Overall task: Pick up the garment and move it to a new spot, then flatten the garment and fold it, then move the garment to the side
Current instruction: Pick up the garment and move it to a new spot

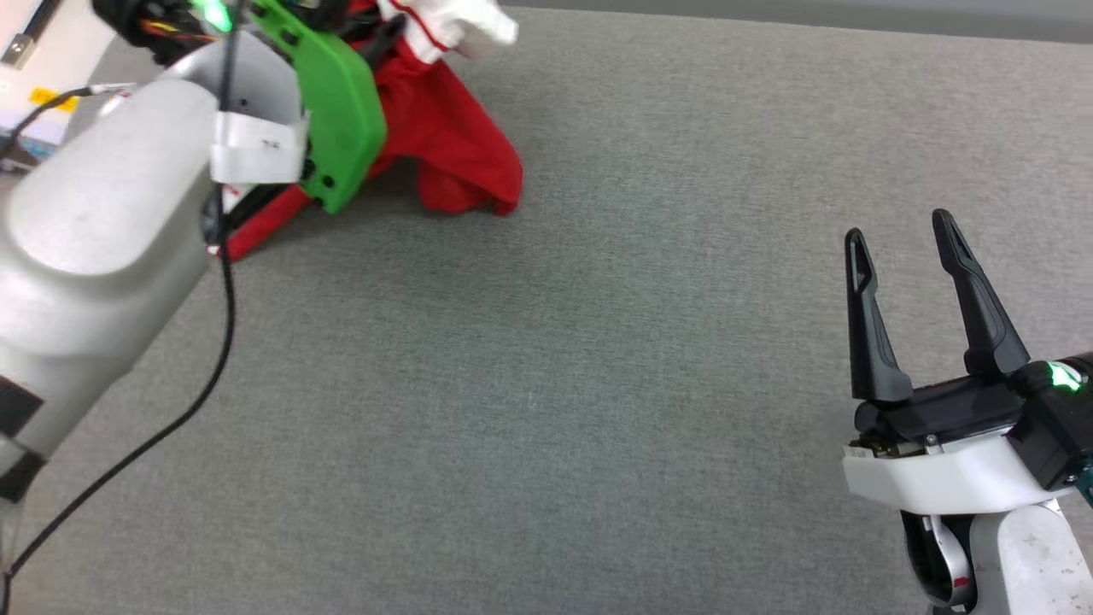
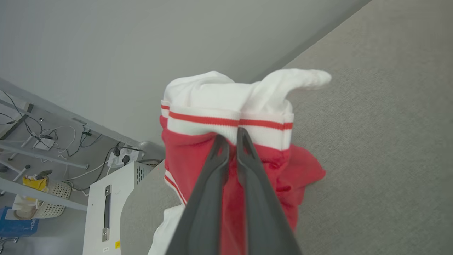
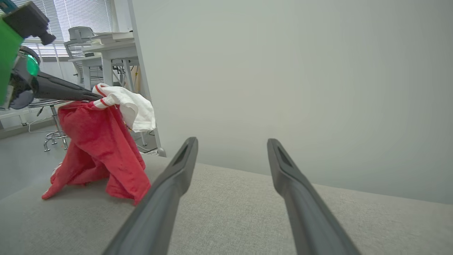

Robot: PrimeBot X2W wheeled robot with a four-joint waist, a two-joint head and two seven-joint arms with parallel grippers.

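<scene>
- Red cloth of the garment (image 1: 444,128) hangs bunched from my left gripper (image 2: 230,136), over the far left part of the grey fabric surface (image 1: 598,384) as my head camera sees it.
- My left jaws are pressed almost together and pinch the garment right at its red-and-white striped trim, where white sleeve cloth meets the red body.
- Past my fingertips the white sleeve cloth flops over in two soft lobes.
- Below the pinch the red body drapes down like a tent. Its lower folds rest on the surface, so the garment is partly lifted and partly lying.
- One red strip of it trails along the surface under my left wrist, beside the green cover (image 1: 341,102) there.
- My right gripper (image 1: 901,226) is at the lower right, well apart from the garment. Its jaws are spread wide with nothing between them, and the fingers point toward the far edge of the surface.
- Behind the surface stands a pale wall (image 3: 283,71).
- Off the surface's edge, my left wrist camera shows a white cabinet (image 2: 106,212) and loose cables.
</scene>
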